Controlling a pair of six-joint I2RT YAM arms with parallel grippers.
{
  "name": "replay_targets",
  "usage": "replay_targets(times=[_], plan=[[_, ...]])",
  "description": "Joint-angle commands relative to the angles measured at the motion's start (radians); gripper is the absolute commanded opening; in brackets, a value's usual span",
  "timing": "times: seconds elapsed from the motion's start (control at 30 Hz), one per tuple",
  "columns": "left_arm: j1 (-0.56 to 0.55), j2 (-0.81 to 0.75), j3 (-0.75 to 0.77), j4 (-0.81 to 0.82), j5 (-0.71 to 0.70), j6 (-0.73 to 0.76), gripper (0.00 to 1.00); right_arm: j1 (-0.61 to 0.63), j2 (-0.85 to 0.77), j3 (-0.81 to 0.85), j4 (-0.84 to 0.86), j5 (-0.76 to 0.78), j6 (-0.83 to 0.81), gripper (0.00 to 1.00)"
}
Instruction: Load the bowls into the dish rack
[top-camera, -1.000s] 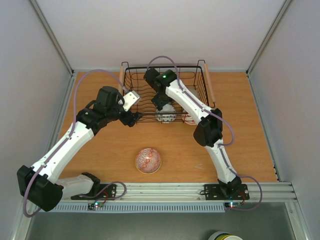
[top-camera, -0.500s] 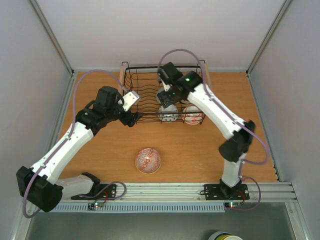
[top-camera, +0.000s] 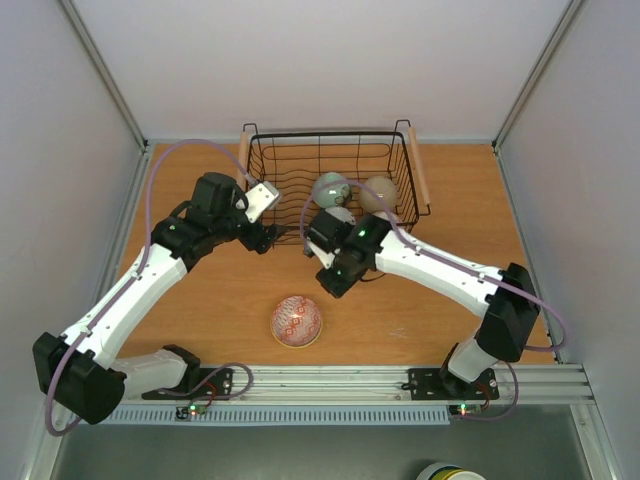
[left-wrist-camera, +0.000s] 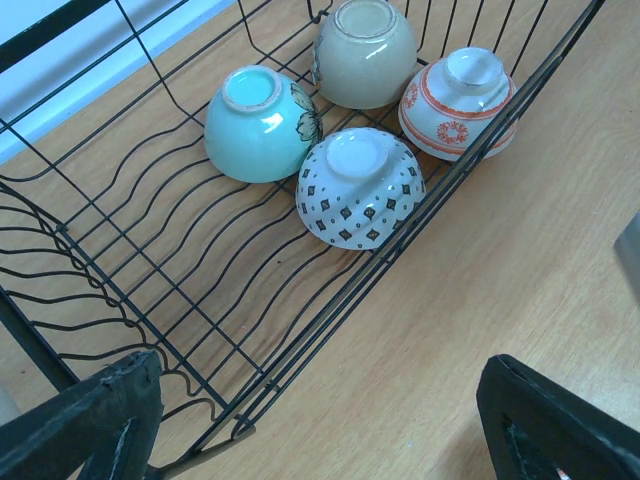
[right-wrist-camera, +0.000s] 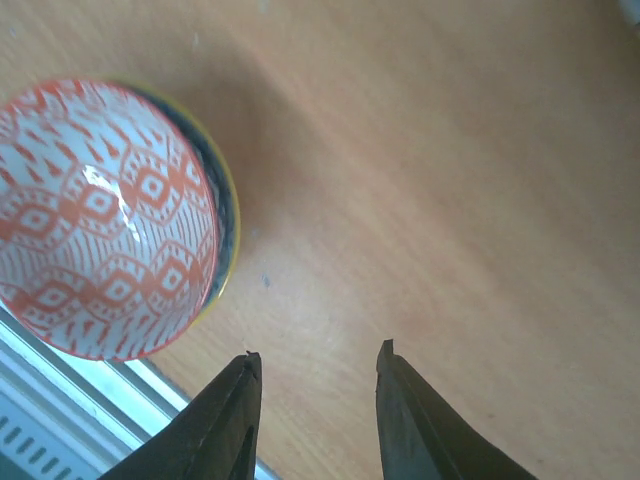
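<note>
— Where do we find the bowls?

— We count four small round ceramic bowls, bottom-up, inside the large black wire dish rack, close together toward its right near side. They are the pale green bowl, the beige bowl, the white bowl with red rings, and the white bowl with dark diamonds. The last two lie against the near wall.

— And outside the rack?

— Two nested round ceramic bowls, the inner one with red-and-white pattern, stand upright on the orange wooden desk, well apart from the rack, near the front rail.

— What do we see of the right arm?

— It reaches low over the desk between rack and patterned bowl. In its wrist view the right jaws are parted with nothing between them, just beside that bowl's rim.

— And the left arm?

— Its left jaws are spread wide and hold nothing, by the rack's near left corner.
</note>
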Motion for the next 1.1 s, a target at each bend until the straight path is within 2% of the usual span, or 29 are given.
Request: replay_targets(times=[0.0,0.6,1.07], plan=[[0.004,-0.008,0.004,0.035,0.013,-0.003,0.86,0.015,0.003,-0.073,0.084,-0.085,0.068,0.33],[0.004,-0.008,0.002,0.035,0.018,-0.004,0.86,0.08,0.142,-0.094,0.22,-0.192,0.139,0.28],[0.004,-0.013,0.002,0.036,0.02,-0.004,0.86,0.085,0.191,-0.109,0.224,-0.17,0.153,0.22]])
